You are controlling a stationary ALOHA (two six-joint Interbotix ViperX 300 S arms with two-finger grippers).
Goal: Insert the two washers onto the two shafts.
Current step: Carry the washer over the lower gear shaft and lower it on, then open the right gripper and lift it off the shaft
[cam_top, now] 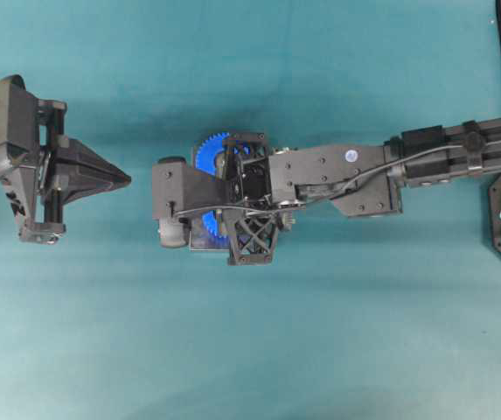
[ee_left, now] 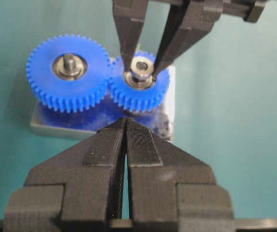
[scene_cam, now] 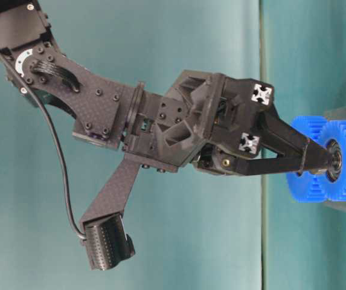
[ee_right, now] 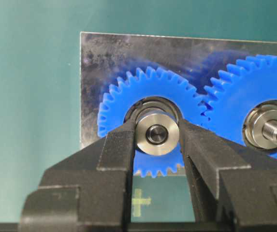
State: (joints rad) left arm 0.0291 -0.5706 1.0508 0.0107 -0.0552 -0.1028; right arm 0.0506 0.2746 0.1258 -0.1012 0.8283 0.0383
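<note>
Pinching the washer (ee_right: 156,134) by its rim at frame centre, the right gripper (ee_right: 156,137) held a small, rigid, probably slippery steel piece.

No readable words or numbers appear anywhere. The only sign is a pale plus-shaped mark (ee_right: 139,202) on the teal counter (ee_right: 27,121), also visible at the counter's edge in the table-level view.
</note>
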